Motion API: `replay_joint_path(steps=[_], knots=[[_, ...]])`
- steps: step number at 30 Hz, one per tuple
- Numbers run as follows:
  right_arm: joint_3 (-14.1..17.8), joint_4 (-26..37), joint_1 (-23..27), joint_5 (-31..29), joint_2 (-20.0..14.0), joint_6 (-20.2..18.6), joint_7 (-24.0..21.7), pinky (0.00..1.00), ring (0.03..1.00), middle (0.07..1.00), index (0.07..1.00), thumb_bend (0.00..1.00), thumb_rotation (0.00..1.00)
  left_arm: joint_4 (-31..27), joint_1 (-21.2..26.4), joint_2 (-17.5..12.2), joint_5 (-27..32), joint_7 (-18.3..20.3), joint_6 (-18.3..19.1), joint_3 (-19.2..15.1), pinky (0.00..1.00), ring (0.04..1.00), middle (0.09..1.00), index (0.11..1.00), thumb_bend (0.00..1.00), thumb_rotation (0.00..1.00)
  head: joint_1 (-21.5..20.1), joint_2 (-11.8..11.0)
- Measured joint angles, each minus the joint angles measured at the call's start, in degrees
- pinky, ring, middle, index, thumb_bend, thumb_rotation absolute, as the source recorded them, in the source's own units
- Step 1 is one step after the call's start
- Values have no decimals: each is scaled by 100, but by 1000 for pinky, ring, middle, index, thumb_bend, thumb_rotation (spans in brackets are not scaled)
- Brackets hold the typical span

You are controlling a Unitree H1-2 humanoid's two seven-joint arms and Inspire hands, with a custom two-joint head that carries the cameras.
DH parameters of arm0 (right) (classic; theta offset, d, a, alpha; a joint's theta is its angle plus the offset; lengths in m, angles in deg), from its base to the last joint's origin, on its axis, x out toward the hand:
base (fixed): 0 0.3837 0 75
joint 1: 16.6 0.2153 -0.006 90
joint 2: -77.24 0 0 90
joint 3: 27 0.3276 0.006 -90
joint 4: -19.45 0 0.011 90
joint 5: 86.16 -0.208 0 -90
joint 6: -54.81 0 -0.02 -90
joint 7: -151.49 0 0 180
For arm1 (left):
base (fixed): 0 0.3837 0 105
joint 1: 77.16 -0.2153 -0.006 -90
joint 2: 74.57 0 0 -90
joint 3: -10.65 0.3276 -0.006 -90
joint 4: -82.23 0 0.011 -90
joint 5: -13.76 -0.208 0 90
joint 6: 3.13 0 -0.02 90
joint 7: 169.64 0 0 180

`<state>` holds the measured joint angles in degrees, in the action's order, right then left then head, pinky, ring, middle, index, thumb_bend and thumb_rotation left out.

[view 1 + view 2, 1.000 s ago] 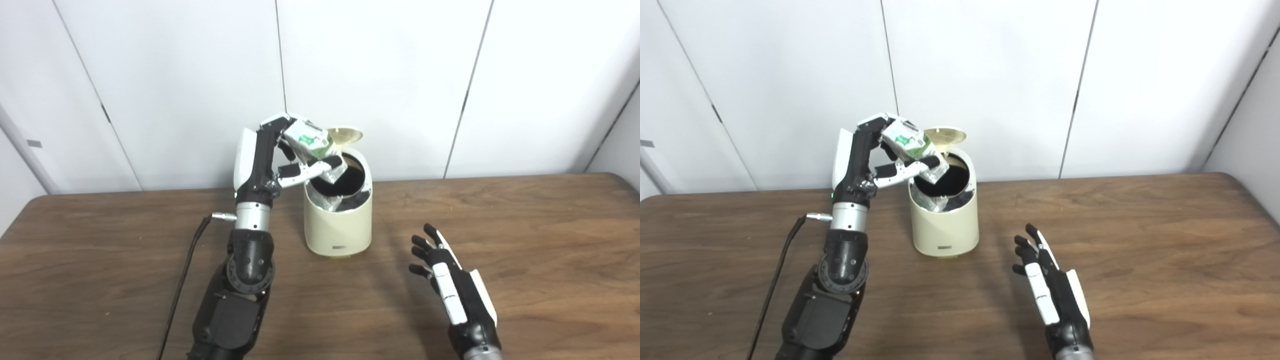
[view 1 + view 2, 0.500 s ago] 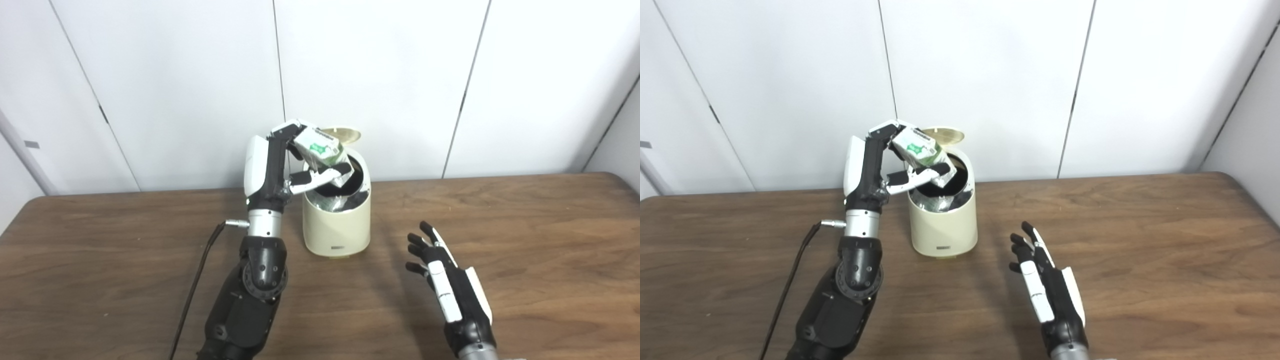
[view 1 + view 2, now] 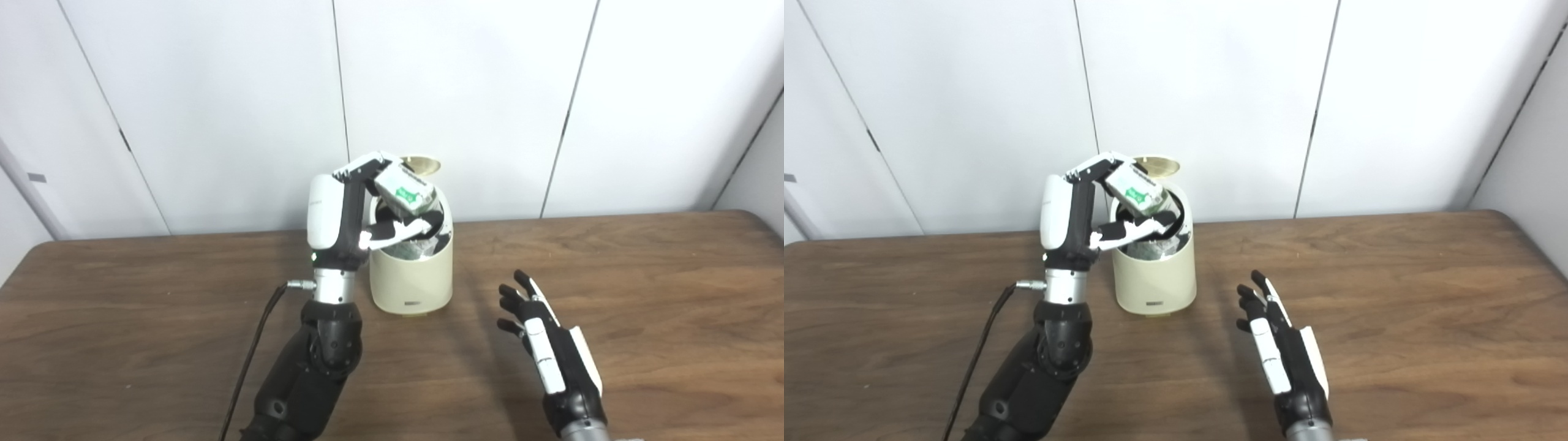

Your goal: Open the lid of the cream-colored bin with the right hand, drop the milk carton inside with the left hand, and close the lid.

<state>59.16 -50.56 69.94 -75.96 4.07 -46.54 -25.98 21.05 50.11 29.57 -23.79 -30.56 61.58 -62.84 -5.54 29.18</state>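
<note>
The cream-colored bin (image 3: 411,283) stands on the table at the back middle, its round lid (image 3: 421,163) tipped up and open behind the mouth. My left hand (image 3: 361,202) is raised over the bin's left rim and is shut on the white-and-green milk carton (image 3: 404,192), which is tilted with its lower end down in the bin's mouth. A shiny rim shows inside the bin. My right hand (image 3: 545,343) is open and empty, low over the table to the right of the bin and nearer to me. The same scene shows in the right eye view, with the carton (image 3: 1139,193) over the bin (image 3: 1153,278).
A black cable (image 3: 251,355) runs along the table beside my left arm. The wooden table (image 3: 661,275) stretches right of the bin, with white wall panels behind it.
My left hand has moved right and down with the carton, from beside the bin's rim to over its mouth; the carton's lower end now dips inside. The right hand has stayed almost still.
</note>
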Motion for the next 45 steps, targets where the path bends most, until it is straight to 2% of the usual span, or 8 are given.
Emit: replay_joint_path(steps=[11,28,33,40,41,42,43,45], knots=[[-4,7,1,-51,-32,-1,-23,791,877,882,954,506,999,483,221,-175,-174,-678,-21,390,346,420,495,511,476,0,70,9],[-16,97,7,-105,-134,-6,-139,787,870,866,947,542,991,1118,469,-397,-349,-1213,-47,708,334,406,482,492,475,0,149,44],[-6,128,7,-194,-134,-6,-164,799,873,864,951,530,974,1117,474,-422,-209,-1175,-47,740,336,409,485,491,476,0,149,62],[2,128,7,-221,-145,-5,-175,803,868,855,954,537,968,945,454,-421,-31,-784,-46,588,325,367,489,572,490,0,158,62],[4,128,7,-227,-148,-5,-175,801,866,854,954,534,967,912,448,-410,-59,-772,-44,553,328,377,489,590,522,0,158,70],[5,128,8,-230,-149,-5,-176,804,864,850,953,531,966,886,442,-396,-93,-764,-43,507,332,384,525,599,802,28,158,70],[5,128,8,-234,-149,-5,-175,807,864,849,953,530,966,866,437,-380,-128,-747,-36,464,332,386,537,602,900,45,158,88],[5,128,8,-244,-148,-5,-175,805,859,841,949,537,969,848,426,-358,-180,-687,-32,405,320,377,546,608,981,82,158,88]])
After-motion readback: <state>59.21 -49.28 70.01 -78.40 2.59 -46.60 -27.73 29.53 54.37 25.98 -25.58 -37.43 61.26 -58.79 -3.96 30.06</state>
